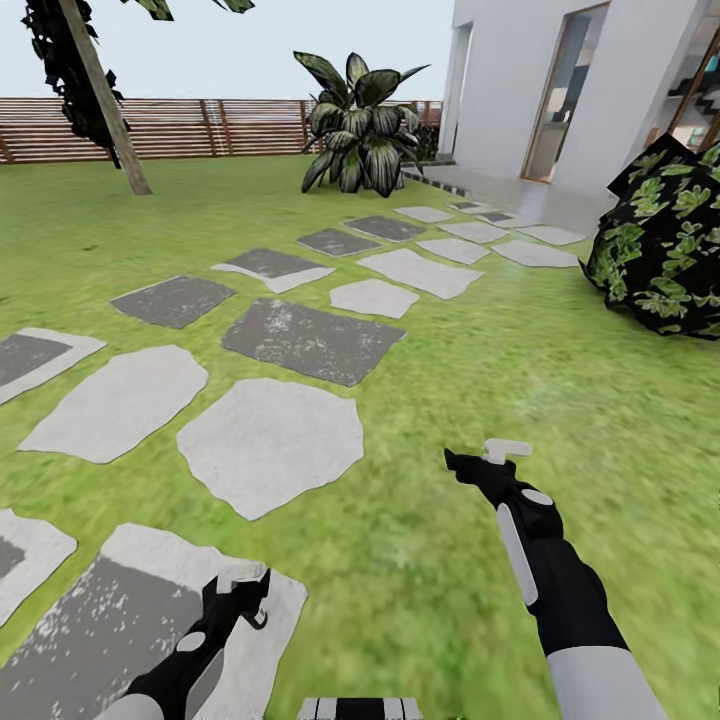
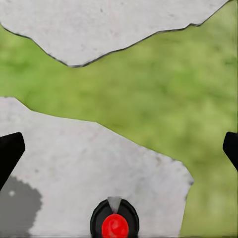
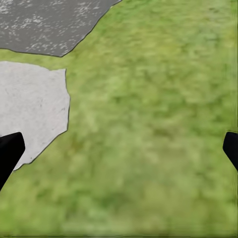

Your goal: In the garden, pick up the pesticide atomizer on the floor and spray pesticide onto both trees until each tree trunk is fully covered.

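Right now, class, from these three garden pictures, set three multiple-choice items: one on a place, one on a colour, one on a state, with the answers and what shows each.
1. Where does the left gripper hang?
A. over a pale paving stone
B. over the wooden fence
C. inside the house

2. What colour is the fence?
A. white
B. brown
C. blue

3. How do the right gripper's fingers stand?
A. shut on a sprayer
B. shut on a leaf
C. spread wide, nothing between them

Answers:
1. A: in the head view it hangs above the pale stone, and the left wrist view shows that stone between its fingers.
2. B: brown horizontal slats run behind the lawn.
3. C: in the right wrist view the dark fingertips sit at opposite edges, with bare grass between.
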You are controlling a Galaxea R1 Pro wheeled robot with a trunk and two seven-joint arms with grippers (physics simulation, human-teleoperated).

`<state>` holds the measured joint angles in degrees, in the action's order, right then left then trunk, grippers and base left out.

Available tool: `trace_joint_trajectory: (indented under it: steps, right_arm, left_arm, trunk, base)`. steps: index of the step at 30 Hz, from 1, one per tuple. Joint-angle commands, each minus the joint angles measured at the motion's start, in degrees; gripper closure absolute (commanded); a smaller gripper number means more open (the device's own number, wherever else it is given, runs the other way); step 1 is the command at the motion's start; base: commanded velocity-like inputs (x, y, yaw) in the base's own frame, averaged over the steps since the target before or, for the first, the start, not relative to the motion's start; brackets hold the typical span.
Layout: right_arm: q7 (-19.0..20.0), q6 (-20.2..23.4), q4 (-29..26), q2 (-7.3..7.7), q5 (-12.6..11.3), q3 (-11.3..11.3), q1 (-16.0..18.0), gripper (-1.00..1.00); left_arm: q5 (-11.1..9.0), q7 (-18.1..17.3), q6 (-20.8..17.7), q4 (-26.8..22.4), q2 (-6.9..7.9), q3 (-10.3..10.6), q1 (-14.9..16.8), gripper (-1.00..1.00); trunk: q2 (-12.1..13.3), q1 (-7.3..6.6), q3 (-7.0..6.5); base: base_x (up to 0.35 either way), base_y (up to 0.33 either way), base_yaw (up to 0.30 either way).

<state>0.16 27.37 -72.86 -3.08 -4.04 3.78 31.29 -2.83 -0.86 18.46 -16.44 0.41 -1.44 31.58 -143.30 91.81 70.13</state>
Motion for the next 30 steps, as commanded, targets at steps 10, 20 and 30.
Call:
trace_joint_trajectory:
  steps: [10,20,30]
  right_arm:
    - [0.0,0.0,0.0,0.00,0.0,0.0,0.0,-1.00]
    - [0.0,0.0,0.0,0.00,0.0,0.0,0.0,-1.00]
    - [0.0,0.0,0.0,0.00,0.0,0.0,0.0,-1.00]
  left_arm:
    - [0.0,0.0,0.1,0.0,0.02,0.0,0.0,-1.00]
    - [0.1,0.0,0.2,0.0,-0.10,0.1,0.0,-1.00]
    - [0.0,0.0,3.5,-0.1,-0.06,0.0,0.0,-1.00]
  trunk:
    - [-0.1,0.25,3.12]
    - [-0.3,0.51,6.25]
    - [-0.4,0.74,9.15]
  base:
    - [0.000,0.000,0.000]
    - [0.000,0.000,0.000]
    - [0.000,0.000,0.000]
